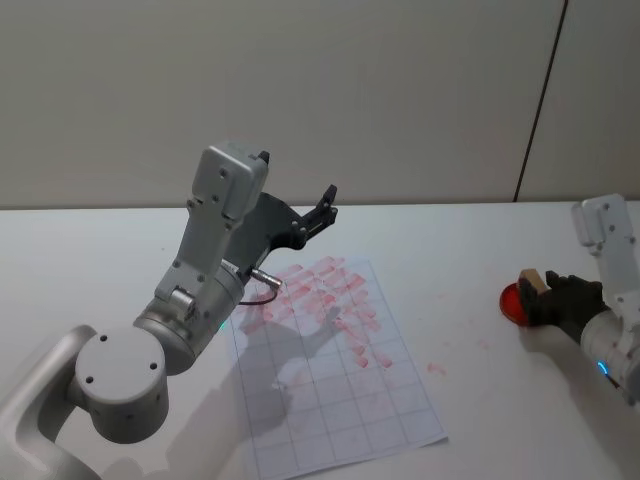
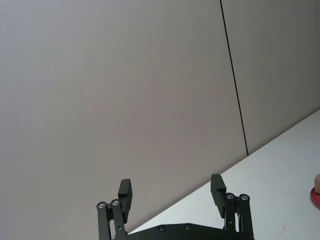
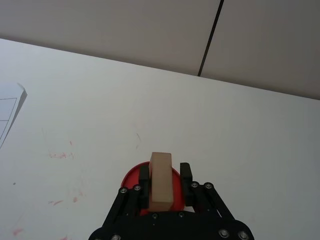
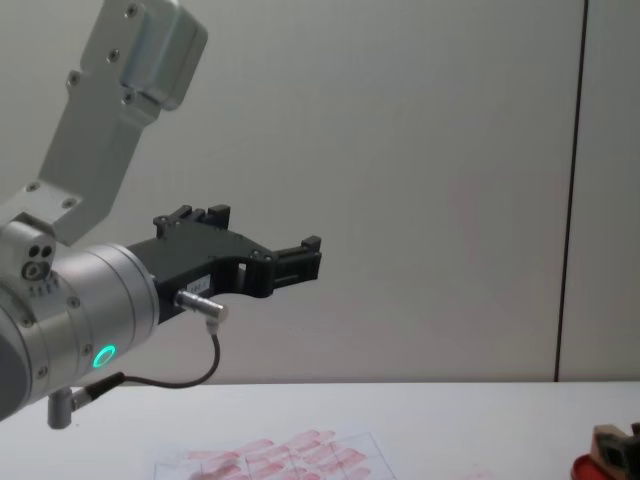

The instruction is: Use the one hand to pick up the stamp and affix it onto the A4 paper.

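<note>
The stamp (image 1: pixel 530 283) is a light-tan wooden block standing upright between the black fingers of my right gripper (image 1: pixel 548 295), which is still closing on it at the table's right side. In the right wrist view the stamp (image 3: pixel 161 180) stands directly over the round red ink pad (image 3: pixel 131 176), its lower end hidden by the right gripper (image 3: pixel 165 171). The A4 paper (image 1: pixel 340 390) lies flat at the centre, gridded, with red-pink marks on its far half. My left gripper (image 1: pixel 325 205) hangs raised above the paper's far edge, open and empty, as the left wrist view shows (image 2: pixel 171 187).
The red ink pad (image 1: pixel 512 302) sits on the white table right of the paper, with faint red smudges (image 1: pixel 436 368) between them. The big silver left arm (image 1: pixel 200 290) overhangs the paper's left part. A wall rises behind the table.
</note>
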Robot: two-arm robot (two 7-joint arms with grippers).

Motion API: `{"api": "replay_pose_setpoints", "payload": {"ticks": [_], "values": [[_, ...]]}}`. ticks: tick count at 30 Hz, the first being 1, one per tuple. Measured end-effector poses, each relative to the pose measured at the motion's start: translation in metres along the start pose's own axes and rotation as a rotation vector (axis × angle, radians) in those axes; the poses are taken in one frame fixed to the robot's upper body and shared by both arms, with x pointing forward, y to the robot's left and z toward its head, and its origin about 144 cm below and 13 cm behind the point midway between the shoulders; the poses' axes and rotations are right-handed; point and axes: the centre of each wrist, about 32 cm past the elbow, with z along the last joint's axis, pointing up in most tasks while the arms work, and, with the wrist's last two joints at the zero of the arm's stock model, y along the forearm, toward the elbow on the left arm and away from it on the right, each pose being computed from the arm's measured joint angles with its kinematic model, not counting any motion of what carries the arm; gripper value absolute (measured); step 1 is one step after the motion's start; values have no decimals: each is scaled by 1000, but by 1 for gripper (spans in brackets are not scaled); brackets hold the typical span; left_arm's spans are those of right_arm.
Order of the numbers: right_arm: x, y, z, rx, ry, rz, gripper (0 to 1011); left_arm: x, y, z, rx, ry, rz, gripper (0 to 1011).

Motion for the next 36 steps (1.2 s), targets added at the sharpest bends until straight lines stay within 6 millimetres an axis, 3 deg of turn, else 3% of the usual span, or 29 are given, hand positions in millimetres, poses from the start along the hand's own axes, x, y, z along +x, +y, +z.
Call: {"api": "replay_pose_setpoints", "payload": {"ticks": [1, 7, 36], "values": [[0, 1, 0, -1, 0, 0, 358, 0, 0, 0, 0, 0, 0, 1001], [0, 2, 0, -1, 0, -1, 232, 0, 0, 0, 0, 0, 0, 1001], [-3, -2, 7, -11, 51, 18, 227, 0, 0, 0, 0, 0, 0, 1001]]}}
